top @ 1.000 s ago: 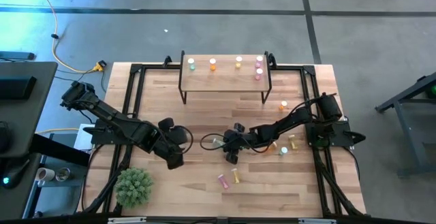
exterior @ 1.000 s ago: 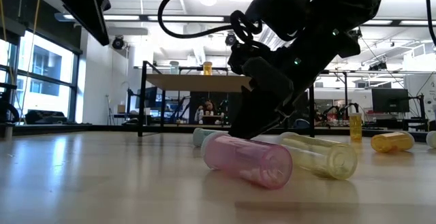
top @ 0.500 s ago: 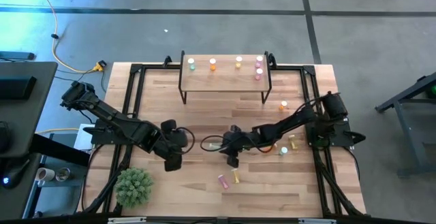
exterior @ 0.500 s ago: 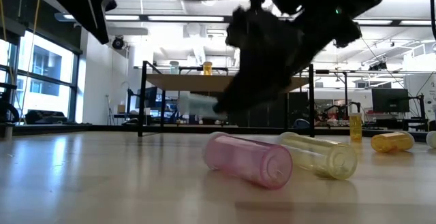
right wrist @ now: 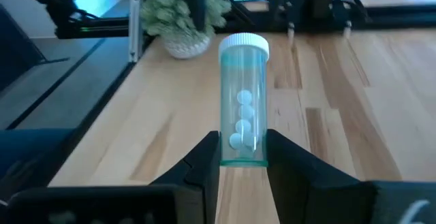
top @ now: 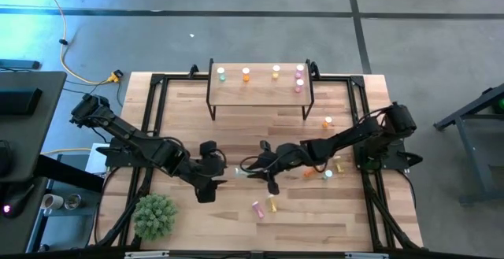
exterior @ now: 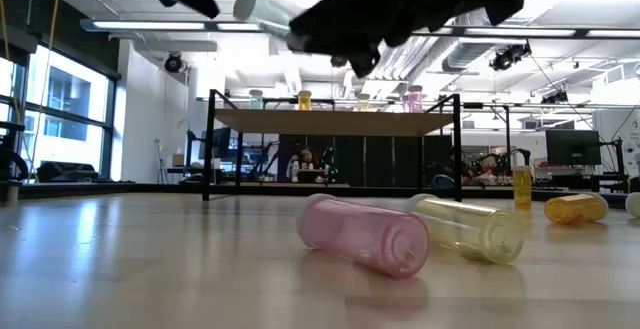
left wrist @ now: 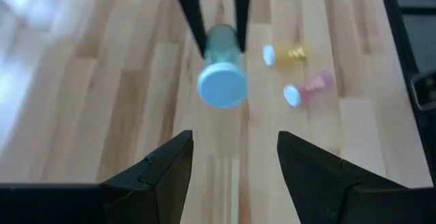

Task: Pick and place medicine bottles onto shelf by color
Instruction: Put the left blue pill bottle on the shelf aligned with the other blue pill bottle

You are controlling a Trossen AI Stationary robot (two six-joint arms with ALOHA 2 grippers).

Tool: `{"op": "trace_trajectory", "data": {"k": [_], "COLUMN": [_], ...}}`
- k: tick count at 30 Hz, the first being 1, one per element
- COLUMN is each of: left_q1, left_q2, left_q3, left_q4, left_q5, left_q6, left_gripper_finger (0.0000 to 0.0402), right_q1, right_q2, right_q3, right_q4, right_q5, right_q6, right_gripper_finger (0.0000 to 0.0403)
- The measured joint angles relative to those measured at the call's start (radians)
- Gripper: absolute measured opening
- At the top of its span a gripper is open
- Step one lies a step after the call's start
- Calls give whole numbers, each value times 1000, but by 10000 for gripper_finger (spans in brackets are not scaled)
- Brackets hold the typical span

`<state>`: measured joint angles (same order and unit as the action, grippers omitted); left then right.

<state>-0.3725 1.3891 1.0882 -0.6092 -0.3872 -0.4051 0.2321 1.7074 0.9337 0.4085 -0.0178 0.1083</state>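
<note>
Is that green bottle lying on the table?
No: the green bottle is gripped by the right tool, lifted clear above the table.

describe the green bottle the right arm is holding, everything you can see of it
The green medicine bottle is a small clear-walled cylinder, teal-green tinted, with a white cap and a few white pills inside. The right gripper clamps its base end between both jaws, cap pointing away toward the left gripper, whose jaws stand open just short of the cap. It hangs lifted clear of the wooden tabletop, lying nearly level, touched by nothing but the right jaws.
</note>
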Motion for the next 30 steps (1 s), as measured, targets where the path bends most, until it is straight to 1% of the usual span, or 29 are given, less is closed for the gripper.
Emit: {"op": "trace_trajectory", "data": {"k": [4, 10, 13, 18, 22, 24, 30], "left_q1": [0, 0, 7, 35, 46, 46, 45], "left_q2": [0, 0, 0, 0, 0, 0, 0], "left_q3": [0, 0, 0, 0, 0, 0, 0], "left_q4": [54, 188, 217, 210, 210, 209, 210], "left_q5": [-61, -119, -135, -131, -77, -54, -53], "left_q6": [-3, 53, 76, 68, 68, 68, 67], "left_gripper_finger": [202, 202, 202, 202, 202, 202, 202], "right_q1": [0, -3, -3, -3, -3, -3, -3], "right_q2": [-27, -42, -42, -47, -52, -56, -67], "right_q3": [0, 0, 0, 0, 0, 0, 0], "right_q4": [-8, 3, 21, 28, 30, 29, 28], "right_q5": [-2, -1, -1, 1, 2, 20, 23], "right_q6": [-8, -21, -21, -12, 11, 12, 14], "right_gripper_finger": [87, 87, 87, 87, 87, 87, 87]}}
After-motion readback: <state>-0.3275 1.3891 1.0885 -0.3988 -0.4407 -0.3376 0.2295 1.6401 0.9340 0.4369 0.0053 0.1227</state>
